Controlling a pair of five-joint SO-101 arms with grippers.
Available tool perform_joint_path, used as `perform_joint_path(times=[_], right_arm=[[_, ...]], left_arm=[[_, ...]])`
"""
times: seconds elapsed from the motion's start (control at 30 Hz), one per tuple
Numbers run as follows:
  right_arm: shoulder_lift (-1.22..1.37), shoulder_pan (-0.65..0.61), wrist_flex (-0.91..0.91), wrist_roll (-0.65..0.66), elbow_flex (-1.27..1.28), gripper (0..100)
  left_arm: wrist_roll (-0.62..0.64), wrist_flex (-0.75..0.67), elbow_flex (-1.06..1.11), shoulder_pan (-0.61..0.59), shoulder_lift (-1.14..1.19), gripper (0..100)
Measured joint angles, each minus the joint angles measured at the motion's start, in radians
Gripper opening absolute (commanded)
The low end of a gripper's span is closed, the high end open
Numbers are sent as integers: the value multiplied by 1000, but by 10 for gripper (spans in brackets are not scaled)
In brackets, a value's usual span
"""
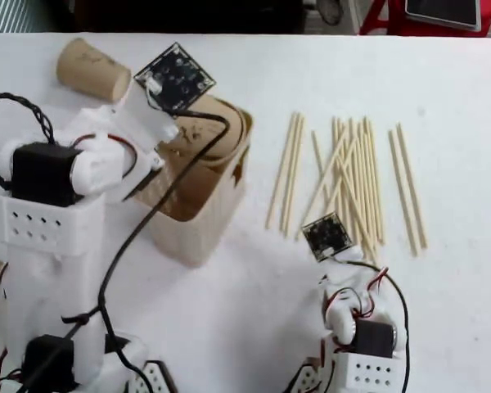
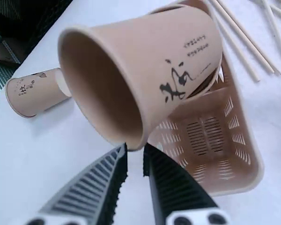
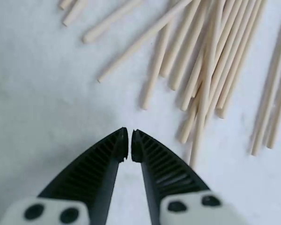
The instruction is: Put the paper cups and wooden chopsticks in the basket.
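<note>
Paper cup point(image 2: 145, 70) tilted over basket point(image 2: 201, 136), rim clamped in left jaws, base end against second cup point(image 2: 218, 75) in basket. Third cup point(image 2: 33, 93) on its side on table point(image 2: 37, 164), near basket. Chopsticks point(image 3: 210, 61) loose on table, apart from basket. Right jaws together, empty, just beside chopstick ends.

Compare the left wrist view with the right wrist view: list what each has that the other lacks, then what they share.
Left wrist view: the left gripper shut on the rim of a tan paper cup, tilted over a beige perforated plastic basket; a second tan paper cup lying on its side. Right wrist view: the right gripper, shut and empty. Shared: pale wooden chopsticks scattered on the white table.
</note>
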Motion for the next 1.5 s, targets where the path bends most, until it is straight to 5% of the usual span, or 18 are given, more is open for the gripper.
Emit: perform_joint_path(times=[0.23,0.73,0.93,1.5], right_arm=[[0,0,0,0,0,28],[0,0,0,0,0,28],[0,0,0,0,0,28],[0,0,0,0,0,28]], left_arm=[[18,-29,0,63,0,83],[350,-133,-199,121,0,82],[371,-141,-206,121,0,82],[327,-423,213,241,-5,82]])
